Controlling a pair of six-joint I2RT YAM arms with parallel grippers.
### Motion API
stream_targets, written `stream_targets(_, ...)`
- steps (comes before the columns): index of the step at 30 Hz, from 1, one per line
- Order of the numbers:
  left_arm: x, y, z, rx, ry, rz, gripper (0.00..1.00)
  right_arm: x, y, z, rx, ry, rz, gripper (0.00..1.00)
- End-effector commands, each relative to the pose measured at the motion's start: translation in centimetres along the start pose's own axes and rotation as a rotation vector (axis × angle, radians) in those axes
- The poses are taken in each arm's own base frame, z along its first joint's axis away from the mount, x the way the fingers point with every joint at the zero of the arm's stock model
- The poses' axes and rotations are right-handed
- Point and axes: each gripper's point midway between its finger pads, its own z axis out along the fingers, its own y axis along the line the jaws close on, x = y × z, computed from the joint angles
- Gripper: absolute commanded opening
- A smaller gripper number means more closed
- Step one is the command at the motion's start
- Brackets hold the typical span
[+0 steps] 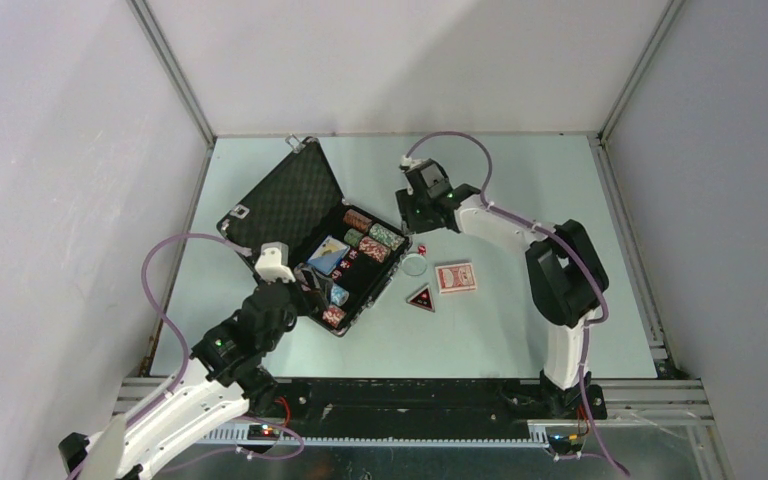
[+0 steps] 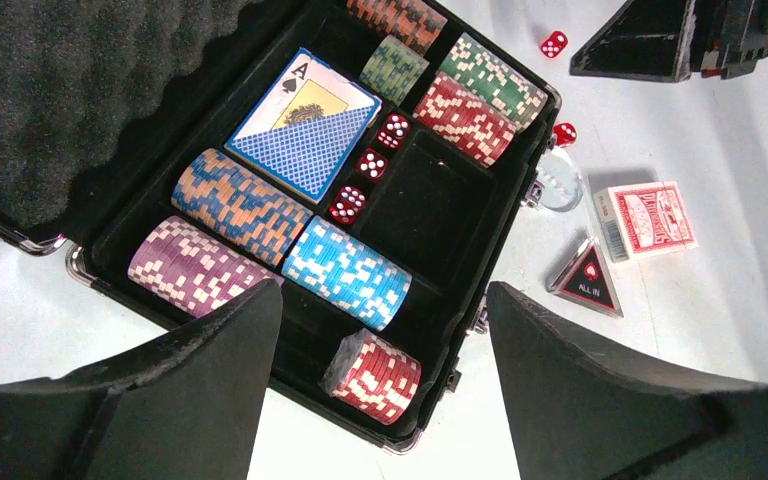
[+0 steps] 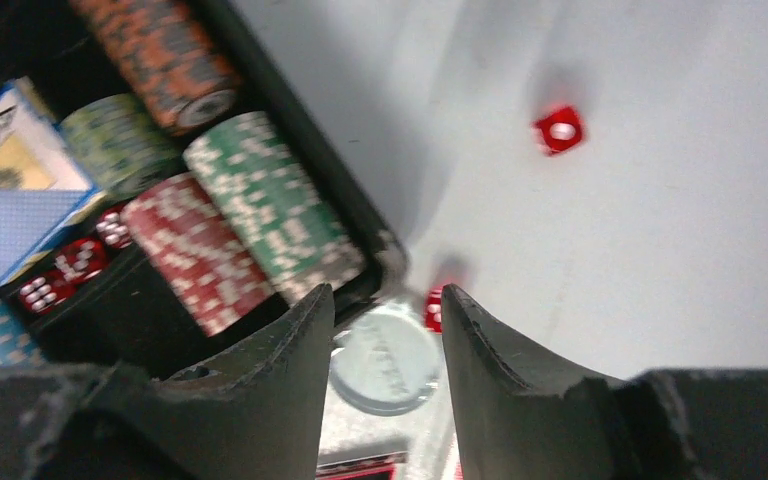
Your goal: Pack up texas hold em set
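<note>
Black foam lines the case [image 1: 290, 195], whose lid is thrown back toward 10 o'clock so both arms can reach the tray from above. Chips [image 2: 345, 270] lie on their sides in the slots, a blue deck [image 2: 305, 125] sits flat in its pocket, and the packed dice [image 2: 370, 165] fill the narrow middle channel. The pocket beside them is bare, likely kept for the red deck [image 2: 650, 218].

That deck, the triangle [image 2: 588, 278] and a clear disc [image 2: 560, 185] lie on the table [image 1: 520, 180], off the case's 3 o'clock side in the top view and well within the right arm's reach.

The right gripper [image 3: 385, 300] points down just off the case's corner, fingers part-spread with nothing between them. The wrist view is smeared, so a light touch on something cannot be ruled out. The near die [image 3: 435, 305] lies on the table just past the fingertips, beside the disc, at about 6 o'clock of the gripper in the top view. The far die [image 3: 560, 130] sits apart at 1 o'clock in the wrist view. The gripper seems lined up on the near die.

The left gripper [image 2: 382, 300] is spread wide and empty. It hovers over the tray's 8 o'clock side, probably standing by to steady it.
</note>
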Motion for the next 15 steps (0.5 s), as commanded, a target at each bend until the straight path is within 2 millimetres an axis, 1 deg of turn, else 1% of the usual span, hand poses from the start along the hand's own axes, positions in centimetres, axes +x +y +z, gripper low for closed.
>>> stream_targets(1, -0.4, 0.1, 0.2, -0.007, -0.028, -0.012, 0.82, -0.3, -2.8, -1.1, 0.087, 0.001, 0.048, 0.47)
stream_targets(6, -0.5, -0.1, 0.2, -0.003, -0.024, -0.010, 0.82, 1.7, -3.0, -0.6, 0.060, 0.049, -0.003, 0.47)
stream_targets(11, -0.4, -0.1, 0.2, -0.003, -0.024, -0.012, 0.82, 3.0, -3.7, 0.3, 0.072, 0.084, -0.006, 0.46)
stream_targets(15, -0.4, -0.1, 0.2, -0.002, -0.024, -0.015, 0.81, 3.6, -3.6, 1.2, 0.080, 0.097, 0.017, 0.44)
